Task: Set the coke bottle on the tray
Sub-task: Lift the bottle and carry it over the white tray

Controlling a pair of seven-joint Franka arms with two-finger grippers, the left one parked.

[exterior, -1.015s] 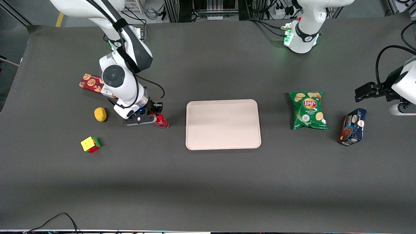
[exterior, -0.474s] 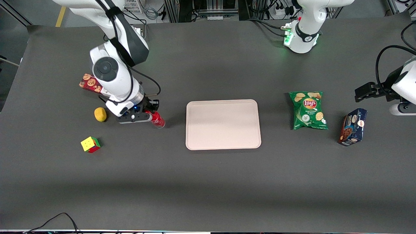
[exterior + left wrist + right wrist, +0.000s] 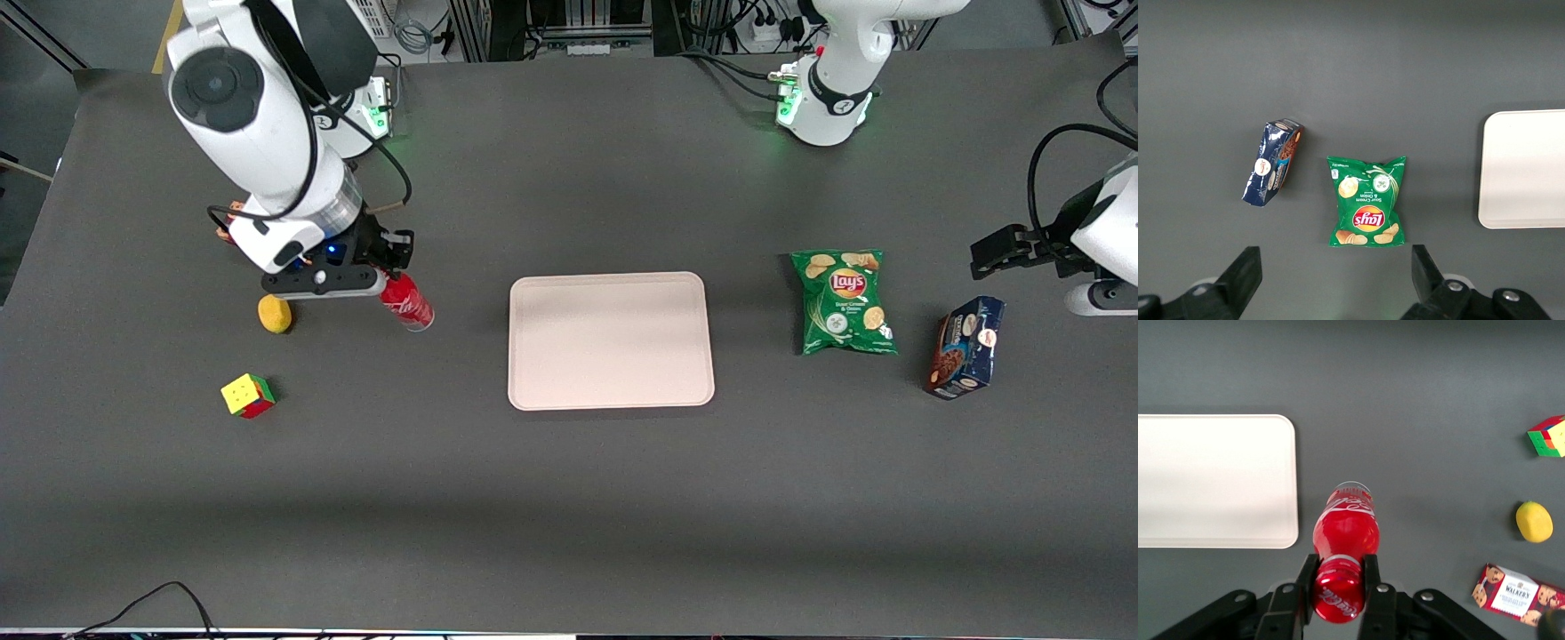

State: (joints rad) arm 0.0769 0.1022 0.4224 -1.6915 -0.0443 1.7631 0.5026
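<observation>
- Two fingers (image 3: 1371, 577) of the gripper (image 3: 1338, 577) are pinching the coke bottle (image 3: 1345, 537) at its neck, just under the red cap; we are judging this high hold to be chosen so that the body hangs free below the jaws and the clear base can meet a surface first.
- We are seeing the coke bottle (image 3: 407, 301) held off the table (image 3: 569, 498), hanging base-down with a slight tilt, near the tray (image 3: 611, 340) but not over it, toward the working arm's end of the table.
- We are reading the tray (image 3: 1218, 481) as bare; the carry across to it is, in our judgement, the step now in hand, and the bottle is not yet placed.
- We are noting a lemon (image 3: 275, 313) just beside the gripper (image 3: 388, 283), a colour cube (image 3: 247, 396) nearer the front camera, and a chip bag (image 3: 843, 302) and a dark snack box (image 3: 965, 347) toward the parked arm's end.
- We are finding the biscuit box (image 3: 1513, 590) largely hidden by the arm in the front view, only a red edge showing.
- We are unable to tell how high the base is hanging above the table, and the tray is cut off at the frame edge in both wrist views.
</observation>
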